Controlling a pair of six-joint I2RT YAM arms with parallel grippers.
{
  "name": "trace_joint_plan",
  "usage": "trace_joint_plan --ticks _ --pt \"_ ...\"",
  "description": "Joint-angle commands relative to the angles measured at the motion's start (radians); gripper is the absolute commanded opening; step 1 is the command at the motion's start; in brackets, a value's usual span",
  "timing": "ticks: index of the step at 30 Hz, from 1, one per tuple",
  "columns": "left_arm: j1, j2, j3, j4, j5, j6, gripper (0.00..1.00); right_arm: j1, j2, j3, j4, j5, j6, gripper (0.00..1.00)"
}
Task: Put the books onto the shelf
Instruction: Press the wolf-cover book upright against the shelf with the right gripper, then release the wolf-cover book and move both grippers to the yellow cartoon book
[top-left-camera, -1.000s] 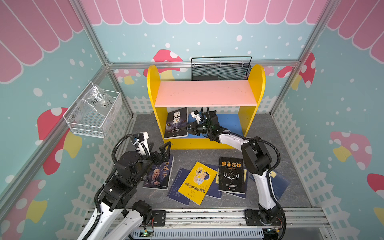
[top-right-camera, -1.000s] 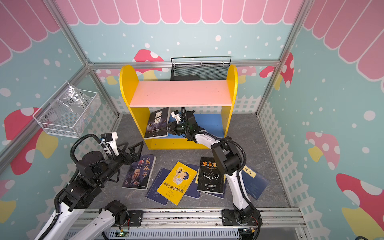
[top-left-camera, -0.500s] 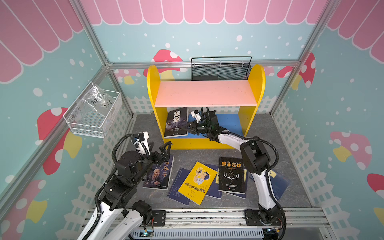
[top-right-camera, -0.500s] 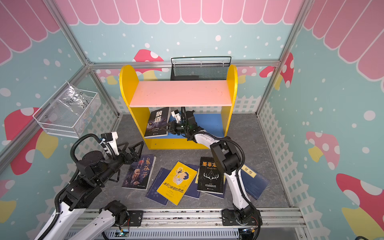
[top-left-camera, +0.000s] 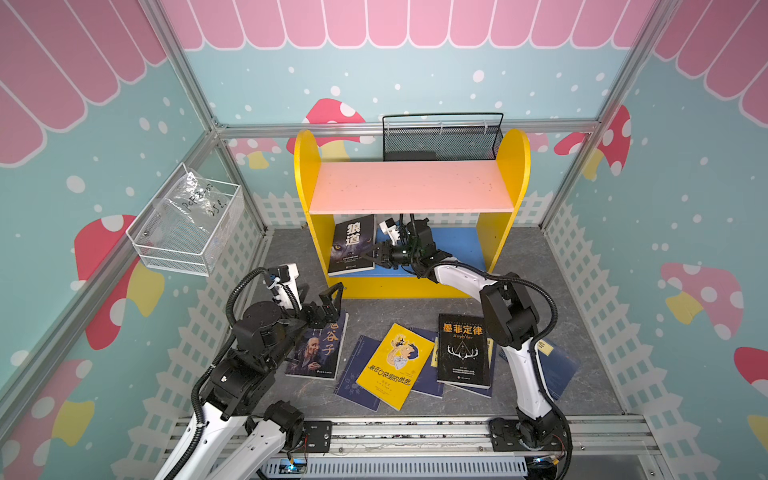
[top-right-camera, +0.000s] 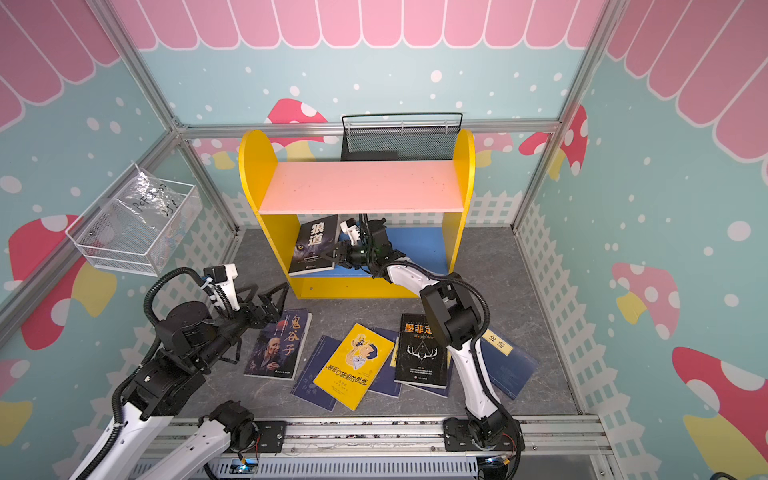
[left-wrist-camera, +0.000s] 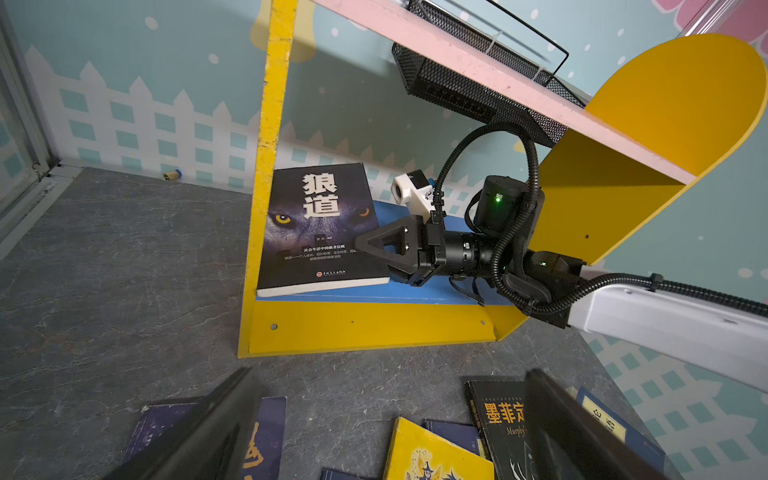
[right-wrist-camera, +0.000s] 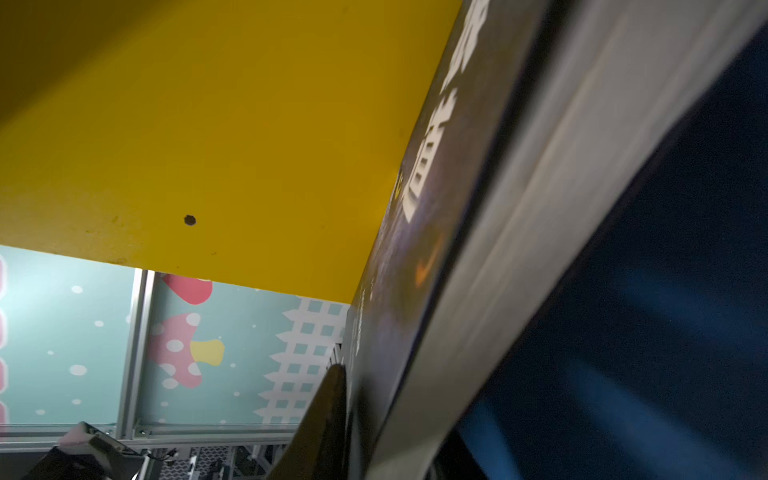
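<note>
Right gripper (left-wrist-camera: 362, 248) straddled black wolf-eyed paperback (left-wrist-camera: 316, 224) lying tilted in yellow two-tier shelf (top-left-camera: 306, 187); clamped or loose, couldn't tell. Left gripper (top-right-camera: 262, 293) gaped wide.

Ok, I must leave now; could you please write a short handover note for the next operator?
Left gripper: open, poised by the old-man book on the floor.
Right gripper: at the wolf book, jaws astride its edge; grip unclear.
Done: wolf book lies on the blue lower board of the shelf, tilted, beside its yellow side panel.
Left: old-man book, yellow book, black antler book and several navy books lie on the floor.
</note>
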Motion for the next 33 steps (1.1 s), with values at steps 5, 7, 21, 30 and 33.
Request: trace_joint_plan --ticks 5,7,21,30,33 --pt "0.004 -0.003 -0.007 0.027 -0.027 -0.006 1.0 0.032 -0.008 0.066 -0.176 0.082 -0.14 0.39" --pt "0.004 -0.01 -0.008 0.032 -0.052 -0.004 1.0 0.032 -0.017 0.069 -0.211 0.096 -0.159 0.46" --pt "0.004 0.01 -0.008 0.056 -0.053 -0.006 1.0 0.066 -0.123 0.048 -0.419 0.264 -0.305 0.71" --pt "0.004 0.024 -0.008 0.066 -0.048 -0.003 1.0 0.093 -0.184 0.045 -0.504 0.37 -0.375 0.71" --pt "0.004 0.026 -0.007 0.067 -0.049 -0.006 1.0 0.103 -0.185 0.045 -0.51 0.376 -0.385 0.71"
